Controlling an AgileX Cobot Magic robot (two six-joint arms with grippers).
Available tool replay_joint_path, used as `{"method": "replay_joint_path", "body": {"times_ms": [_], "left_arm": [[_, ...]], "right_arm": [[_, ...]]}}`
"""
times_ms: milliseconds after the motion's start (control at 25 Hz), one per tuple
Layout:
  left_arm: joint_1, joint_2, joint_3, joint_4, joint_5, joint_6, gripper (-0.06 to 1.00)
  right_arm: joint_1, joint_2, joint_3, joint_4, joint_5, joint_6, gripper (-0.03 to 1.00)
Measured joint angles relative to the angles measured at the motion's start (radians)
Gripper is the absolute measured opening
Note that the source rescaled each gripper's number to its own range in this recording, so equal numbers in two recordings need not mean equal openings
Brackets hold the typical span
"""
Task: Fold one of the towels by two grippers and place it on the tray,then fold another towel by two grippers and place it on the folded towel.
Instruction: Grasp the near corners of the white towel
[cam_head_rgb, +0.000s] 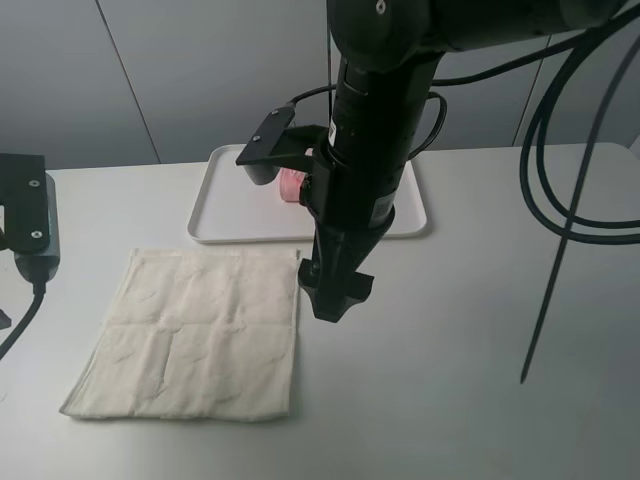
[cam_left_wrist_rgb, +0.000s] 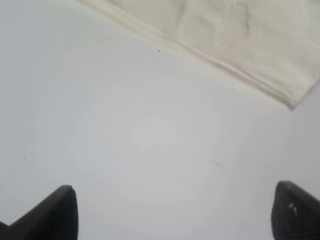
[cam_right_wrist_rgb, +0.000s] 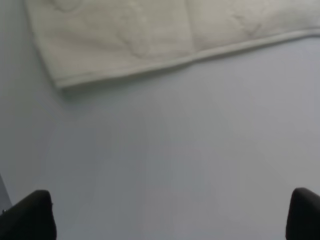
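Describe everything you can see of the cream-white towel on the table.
The cream-white towel is a soft-looking square of terry cloth with a faint embossed pattern, hemmed edges and fold creases. It lies spread flat, slightly askew, on the table, just in front of the tray. Only the table appears to touch it.

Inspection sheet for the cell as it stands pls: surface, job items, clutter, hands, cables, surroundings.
Surface: white table, no spills or marks seen.
Job's things: cream-white towel lies flat and unfolded on the table, just in front of the tray. The tray holds a pink towel, mostly hidden behind a black arm.
Clutter: nothing seen.
Hands: left hand open, over bare table beside the towel's edge, holding nothing. Right hand likewise open and holding nothing.
Cables: black cables hang on the right above the table. Another runs from a black mount at the left edge.
Surroundings: grey panelled wall behind the table.
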Motion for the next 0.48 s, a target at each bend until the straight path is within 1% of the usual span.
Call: {"method": "replay_joint_path", "body": {"times_ms": [160, 240, 360, 480], "left_arm": [[0.000, -0.002, 0.121, 0.000, -0.068, 0.119, 0.99], [0.000, -0.002, 0.178, 0.000, -0.110, 0.158, 0.99], [0.000, -0.002, 0.238, 0.000, -0.175, 0.191, 0.99], [0.000, -0.002, 0.263, 0.000, -0.249, 0.203, 0.99]], "right_arm": [[0.081, 0.000, 0.072, -0.058, -0.039, 0.000, 0.99], [0.120, 0.000, 0.082, -0.074, -0.051, -0.015, 0.99], [0.153, 0.000, 0.082, -0.103, -0.064, -0.073, 0.99], [0.160, 0.000, 0.083, -0.115, -0.073, -0.112, 0.99]]}}
